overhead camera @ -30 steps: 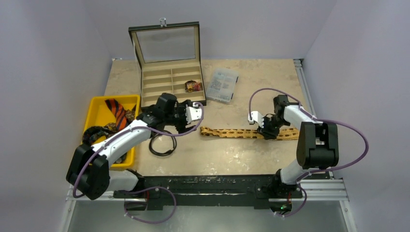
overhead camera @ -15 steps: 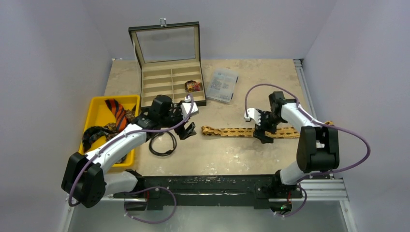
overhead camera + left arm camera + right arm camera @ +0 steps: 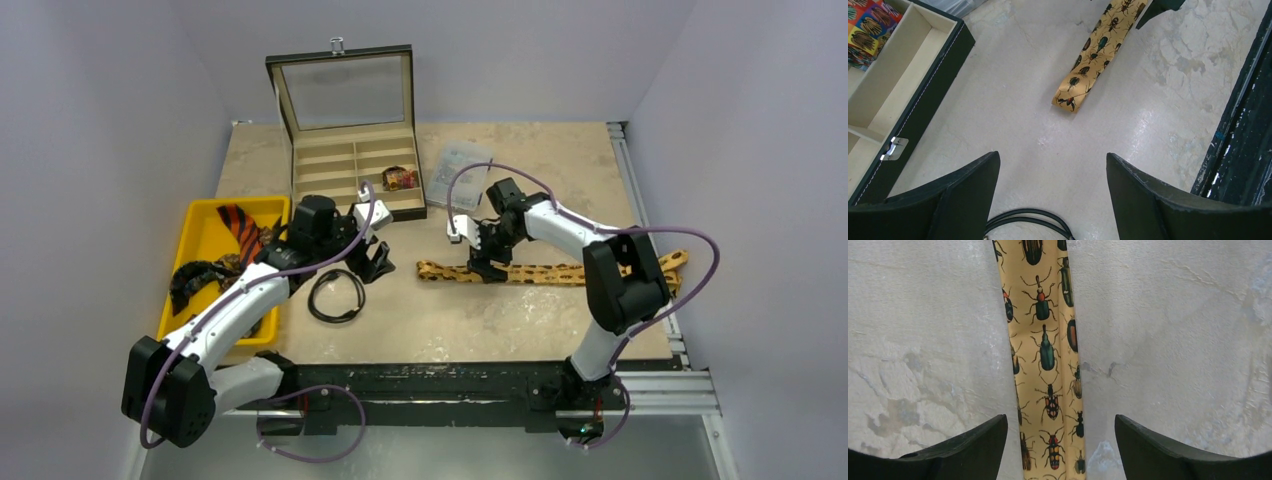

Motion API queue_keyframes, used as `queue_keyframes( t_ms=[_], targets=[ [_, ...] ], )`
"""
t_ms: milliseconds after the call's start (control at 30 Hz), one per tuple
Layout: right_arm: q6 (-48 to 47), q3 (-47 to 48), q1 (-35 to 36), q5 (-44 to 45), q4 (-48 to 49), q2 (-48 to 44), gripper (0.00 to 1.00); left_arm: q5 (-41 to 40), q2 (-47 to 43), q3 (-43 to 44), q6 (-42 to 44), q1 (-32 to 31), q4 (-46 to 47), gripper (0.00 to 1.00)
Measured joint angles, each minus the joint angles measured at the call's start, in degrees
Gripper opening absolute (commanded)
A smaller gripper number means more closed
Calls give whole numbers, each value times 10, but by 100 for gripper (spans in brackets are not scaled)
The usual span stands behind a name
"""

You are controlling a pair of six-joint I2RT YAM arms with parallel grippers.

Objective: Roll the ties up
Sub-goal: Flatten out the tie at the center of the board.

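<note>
The pale counter carried an open compartment box at the back, one rolled tie already in a cell. A yellow tray on the left held the orange striped tie and a dark tie.

The tan-gold tie lay flat and straight across the counter, from near the black cable loop to the right edge.

The right jaws stood spread wide above the tie, straddling it near its left part and gripping nothing. The left jaws were also wide apart and empty, over the cable loop, short of the tie's narrow end.

The step seemed to be starting the roll. It would go best with the left jaws taking that end squarely. The right jaws should pin the strip on its centreline, so the coil stays tight and its edges aligned.
</note>
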Motion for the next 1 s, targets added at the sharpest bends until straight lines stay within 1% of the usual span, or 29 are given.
queue_keyframes(
  t_ms=[133,200,267,333,433,600,633,667,767,800,900,1000],
  targets=[
    [2,7,7,-3,4,37,74,-1,0,0,0,4,-8,76],
    [1,11,8,-5,0,49,67,-2,0,0,0,5,-10,75],
    [0,17,8,-12,1,52,56,-2,0,0,0,7,-12,74],
    [-2,17,10,-14,2,57,48,-3,1,0,0,8,-12,73],
    [-4,17,15,-15,2,57,40,-3,1,0,0,10,-13,70],
    [-6,11,21,-15,5,55,35,2,0,-2,0,12,-10,63],
    [-6,9,21,-15,8,54,37,5,0,-5,1,12,-10,63],
    [-7,5,21,-15,13,51,42,9,-1,-8,3,12,-9,63],
    [-5,-2,21,-17,14,46,68,22,-1,-18,15,13,-9,66],
    [-4,-4,22,-18,12,42,73,26,-1,-20,21,13,-10,67],
    [-2,-12,24,-19,7,32,82,37,-2,-26,37,14,-10,69],
    [10,-16,25,-23,-1,10,83,53,-6,-28,43,14,-9,69]
  ],
)
